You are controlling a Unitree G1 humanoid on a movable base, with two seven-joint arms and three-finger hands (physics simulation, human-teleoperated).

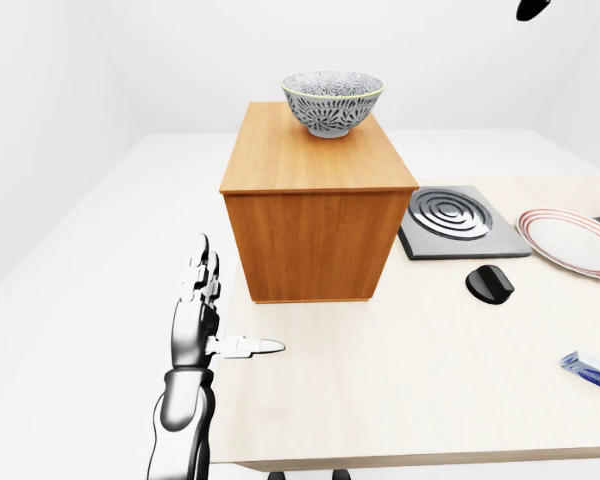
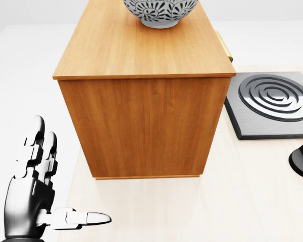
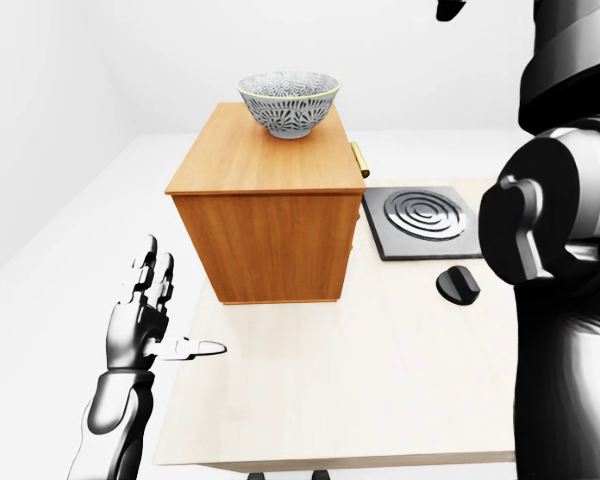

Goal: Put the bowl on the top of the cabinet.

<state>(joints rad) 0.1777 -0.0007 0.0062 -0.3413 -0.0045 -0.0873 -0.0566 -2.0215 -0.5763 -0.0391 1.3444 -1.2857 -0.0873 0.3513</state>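
A blue-and-white patterned bowl point(image 1: 333, 100) stands upright on top of the wooden cabinet point(image 1: 315, 210), near its far right corner. The cabinet stands on the light wooden table point(image 1: 400, 400). My left hand point(image 1: 230, 305) is open and empty, fingers up and thumb out, at the table's left edge, below and left of the cabinet. My right arm point(image 3: 570, 250) fills the right side of the right-eye view, raised high. Only a dark tip of the right hand point(image 1: 532, 8) shows at the top edge, well above and right of the bowl.
A grey hotplate with rings point(image 1: 460, 220) lies right of the cabinet, with a black knob point(image 1: 490, 284) below it. A red-rimmed plate point(image 1: 575, 242) and a blue object point(image 1: 592, 370) lie at the right edge. A brass handle point(image 3: 359, 160) sticks out of the cabinet's right side.
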